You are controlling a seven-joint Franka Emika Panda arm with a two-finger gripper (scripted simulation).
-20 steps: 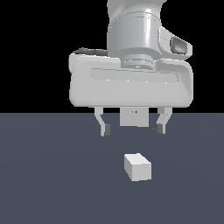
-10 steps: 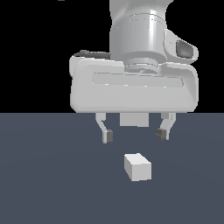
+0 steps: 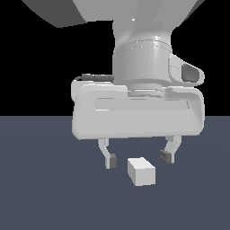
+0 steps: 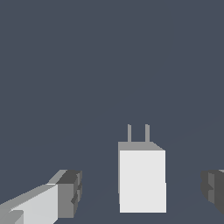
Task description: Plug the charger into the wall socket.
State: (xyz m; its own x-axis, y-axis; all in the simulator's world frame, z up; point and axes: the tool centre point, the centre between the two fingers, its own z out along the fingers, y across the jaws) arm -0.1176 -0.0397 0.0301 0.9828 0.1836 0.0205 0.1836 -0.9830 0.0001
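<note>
In the exterior view, the hand (image 3: 136, 158) is seen from the front, hanging below the wide pale body of the arm (image 3: 138, 114). Its two fingers (image 3: 108, 156) are spread wide and nothing is held between them. The charger (image 3: 141, 171), a plain off-white block, lies on the dark blue-grey desk (image 3: 40, 188). In the picture it sits between the two fingertips, slightly nearer the one on the exterior view's right, and touches neither. Whether the fingertips are level with the block or above it cannot be told from this view. The prongs of the block are not visible here.

In the wrist view, two thin grey prongs (image 4: 138, 133) are shown projecting from the upper end face of the charger (image 4: 142, 181), pointing toward the top of the picture. The dark pad (image 4: 70, 192) of one finger and the edge of the other pad (image 4: 214, 189) flank the block, with a clear gap on each side. Beyond the prongs only bare desk (image 4: 109, 61) is seen, open in every direction.

The wall socket is not visible in either view.

Compared with half a second ago, the arm body fills more of the exterior view and the hand has come lower, toward the block. The block lies as before.
</note>
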